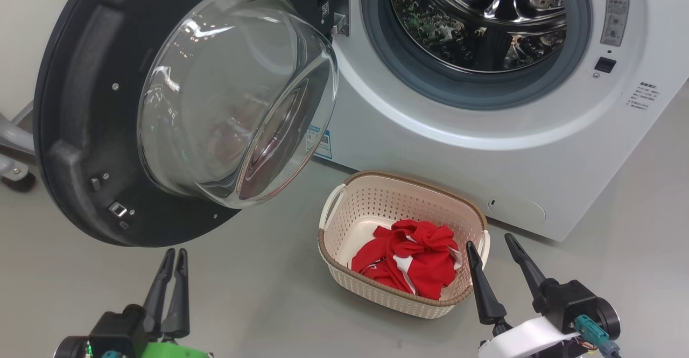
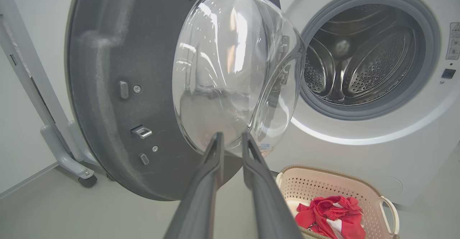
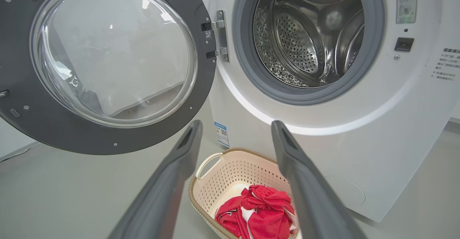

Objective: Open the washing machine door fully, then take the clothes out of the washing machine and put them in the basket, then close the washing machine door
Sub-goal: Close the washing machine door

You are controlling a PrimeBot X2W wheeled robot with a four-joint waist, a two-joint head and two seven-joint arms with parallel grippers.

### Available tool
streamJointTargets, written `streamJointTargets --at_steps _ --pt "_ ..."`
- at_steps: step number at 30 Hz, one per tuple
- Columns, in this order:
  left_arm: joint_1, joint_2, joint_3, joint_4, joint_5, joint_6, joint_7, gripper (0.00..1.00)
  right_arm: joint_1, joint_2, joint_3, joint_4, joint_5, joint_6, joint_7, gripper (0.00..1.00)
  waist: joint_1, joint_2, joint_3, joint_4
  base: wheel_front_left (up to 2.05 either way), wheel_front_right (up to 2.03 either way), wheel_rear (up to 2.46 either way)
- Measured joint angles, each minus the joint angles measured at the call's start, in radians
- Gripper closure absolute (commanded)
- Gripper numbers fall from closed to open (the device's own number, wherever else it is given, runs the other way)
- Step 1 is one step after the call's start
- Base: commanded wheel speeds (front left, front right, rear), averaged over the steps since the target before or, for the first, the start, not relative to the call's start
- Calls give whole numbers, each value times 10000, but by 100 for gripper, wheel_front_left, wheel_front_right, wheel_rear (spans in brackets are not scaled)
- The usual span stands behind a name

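Note:
The washing machine (image 1: pixel 430 148) stands white at the back, and I see only bare steel in its drum (image 1: pixel 479 19). The washing machine door (image 1: pixel 81 132) hangs wide open to the left, its glass bowl bulging toward me. On the floor in front sits the basket (image 1: pixel 377 177) with the red and white clothes (image 1: pixel 414 261) in it. My left gripper (image 1: pixel 176 251) is below the door's lower rim, fingers drawn to a narrow gap (image 2: pixel 231 134), nothing between them. My right gripper (image 1: pixel 489 239) stands open over the basket's right end (image 3: pixel 235 122), empty.
A grey metal frame leg with a caster (image 1: pixel 13 169) stands on the floor behind the open door at the far left. The door's latch (image 2: pixel 141 132) juts from its inner face. Grey floor (image 1: pixel 258 293) spreads between the two grippers.

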Motion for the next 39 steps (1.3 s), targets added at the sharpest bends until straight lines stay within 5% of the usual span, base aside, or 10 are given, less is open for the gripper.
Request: streamJointTargets --at_steps 11,20,26,39 --pt "-4 -324 -23 -443 -1108 -608 -117 100 -39 0 -15 44 0 0 0 0 0 0 39 27 0 0 0" --pt "-35 -796 460 -1657 -5837 -2027 -205 100 -101 -2 -10 54 -15 0 0 0 0 0 56 32 0 0 0" --pt "-142 -788 1122 -2458 -8876 -2059 -219 100 -158 -2 -31 63 -15 0 0 0 0 1 70 25 0 0 0" --pt "-804 -545 3735 -2989 -10851 -2130 -307 100 -178 -4 -59 98 -38 4 0 0 0 0 84 108 0 0 0"
